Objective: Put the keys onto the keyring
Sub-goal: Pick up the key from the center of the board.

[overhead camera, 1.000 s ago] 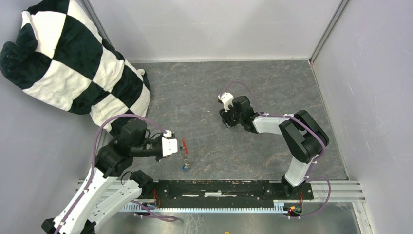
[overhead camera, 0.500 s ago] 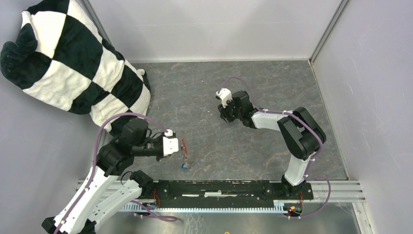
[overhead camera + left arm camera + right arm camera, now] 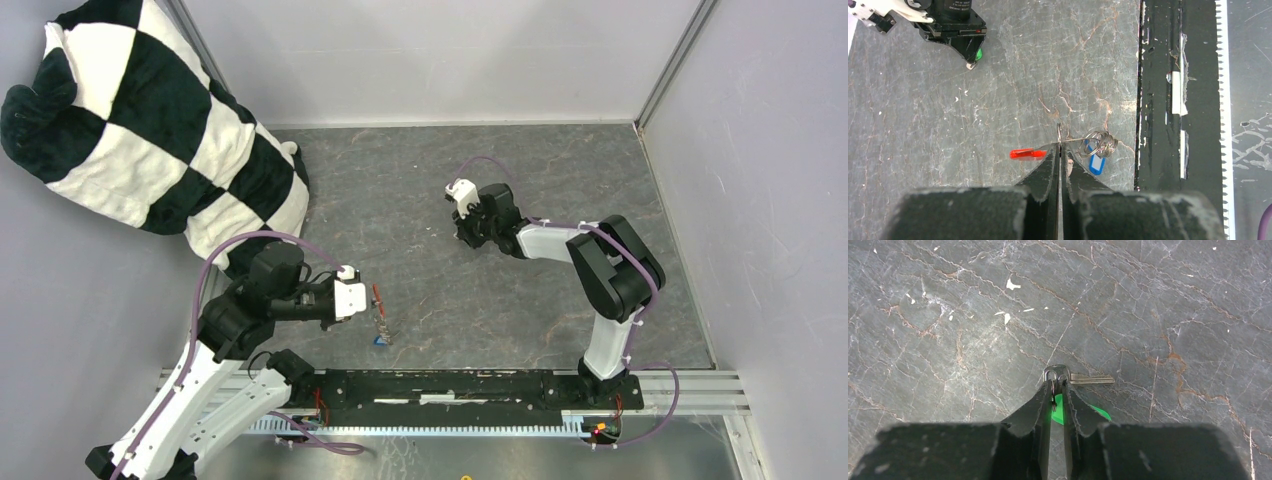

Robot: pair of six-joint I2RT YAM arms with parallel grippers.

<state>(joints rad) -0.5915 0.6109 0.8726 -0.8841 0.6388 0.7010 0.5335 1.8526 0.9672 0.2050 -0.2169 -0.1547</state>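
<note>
From above, the left claw (image 3: 374, 300) is at the near left of the table (image 3: 520, 180), with its fingers pressed together on the keyring (image 3: 379, 308). The red tag (image 3: 377, 293) sticks out on the far side and the blue key (image 3: 380, 340) hangs on the near side. The right claw (image 3: 466, 236) is farther back and to the right, well apart from the ring. So the key it reaches for must travel near and left to meet the ring.

From the left wrist, both fingers are shut tight on the thin wire of the ring. The red tag lies to the left, and the wire curls (image 3: 1102, 142) and blue key lie to the right, touching each other. I cannot tell if the blue key is hooked on. A bit of the green key (image 3: 978, 53) peeks out under the other claw, far off to the left.

From the right wrist, the right claw's fingers are almost together around the green key's head end. The silver blade points right, across the fingers. I cannot tell if they are pinching it tight yet. (No box or bowl shows anywhere.)
</note>
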